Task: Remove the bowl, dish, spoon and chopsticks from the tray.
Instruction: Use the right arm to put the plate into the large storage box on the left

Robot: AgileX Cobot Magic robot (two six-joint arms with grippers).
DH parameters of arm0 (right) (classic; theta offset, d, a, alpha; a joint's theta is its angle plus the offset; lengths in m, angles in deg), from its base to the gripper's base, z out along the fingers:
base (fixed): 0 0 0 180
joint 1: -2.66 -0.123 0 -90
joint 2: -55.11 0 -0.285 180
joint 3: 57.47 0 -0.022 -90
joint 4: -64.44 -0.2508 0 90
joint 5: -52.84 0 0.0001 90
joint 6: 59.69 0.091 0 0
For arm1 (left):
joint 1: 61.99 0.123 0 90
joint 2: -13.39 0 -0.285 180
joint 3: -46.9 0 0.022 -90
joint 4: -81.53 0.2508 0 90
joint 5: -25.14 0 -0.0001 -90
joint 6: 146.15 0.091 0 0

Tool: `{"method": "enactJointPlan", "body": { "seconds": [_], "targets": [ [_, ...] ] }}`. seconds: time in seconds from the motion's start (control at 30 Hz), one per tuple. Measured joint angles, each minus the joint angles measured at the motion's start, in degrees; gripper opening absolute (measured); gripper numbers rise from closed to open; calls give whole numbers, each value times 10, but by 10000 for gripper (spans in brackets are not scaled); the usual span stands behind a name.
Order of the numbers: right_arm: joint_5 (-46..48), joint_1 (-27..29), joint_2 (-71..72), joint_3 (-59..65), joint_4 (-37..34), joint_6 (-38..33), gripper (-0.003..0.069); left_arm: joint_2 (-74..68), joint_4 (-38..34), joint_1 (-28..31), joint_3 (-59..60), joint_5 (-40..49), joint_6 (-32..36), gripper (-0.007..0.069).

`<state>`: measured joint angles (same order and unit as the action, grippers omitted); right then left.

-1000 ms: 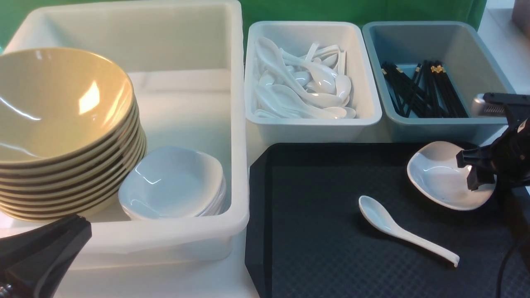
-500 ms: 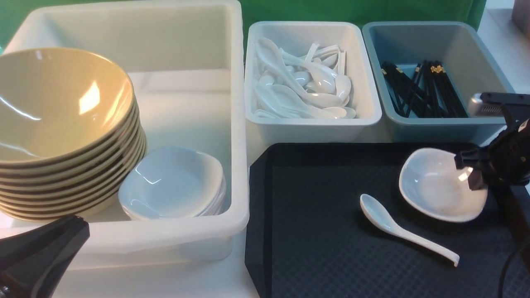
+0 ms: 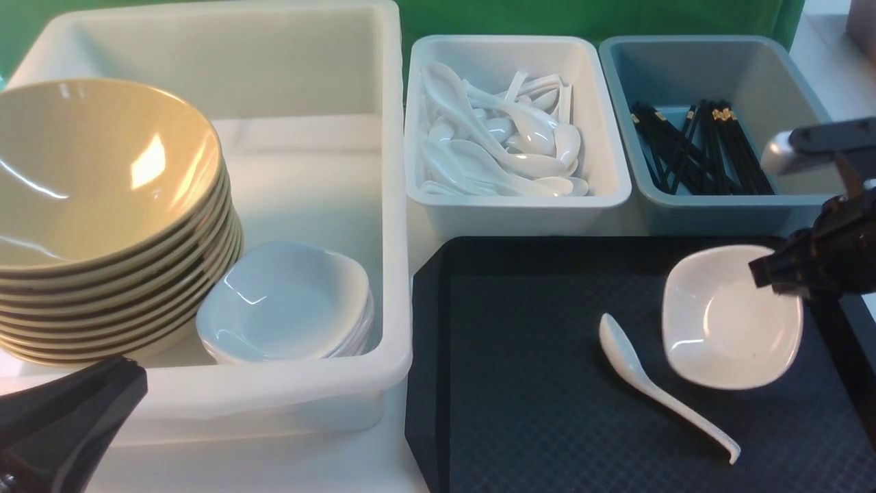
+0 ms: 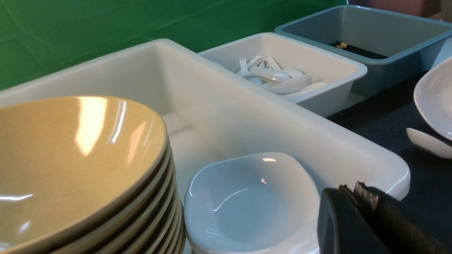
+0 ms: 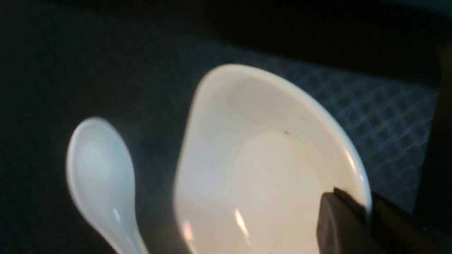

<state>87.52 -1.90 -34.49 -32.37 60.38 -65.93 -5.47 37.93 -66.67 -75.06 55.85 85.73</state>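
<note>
Dish (image 3: 732, 318) tilted up, spoon (image 3: 647, 383) swung — right claw (image 5: 353, 211) now pinching the dish's rim.

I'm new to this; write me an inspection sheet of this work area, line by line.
Surface: black tray, textured
Job's things: white dish tilted at the right gripper; spoon on the tray; bowl and chopsticks not seen on it
Clutter: nothing seen
Grippers: right shut on the dish's rim; left shut, holding nothing
Cables: nothing seen
Surroundings: stacked bowls and dishes, spoon bin, chopstick bin, green backdrop
</note>
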Motion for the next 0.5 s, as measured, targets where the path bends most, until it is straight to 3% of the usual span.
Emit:
{"method": "enactJointPlan", "body": {
  "seconds": [0.17, 0.33, 0.5],
  "targets": [
    [8, 0, 21, 0, -6, -14, 75, 0, 5, 0, 0, 0, 0, -1],
    [43, -2, 53, -15, -59, -64, 75, 0, 8, 0, 0, 0, 0, -1],
    [49, -65, 100, -102, -140, -122, 75, 0, 8, 0, 0, -1, 0, -1]
  ]
}}
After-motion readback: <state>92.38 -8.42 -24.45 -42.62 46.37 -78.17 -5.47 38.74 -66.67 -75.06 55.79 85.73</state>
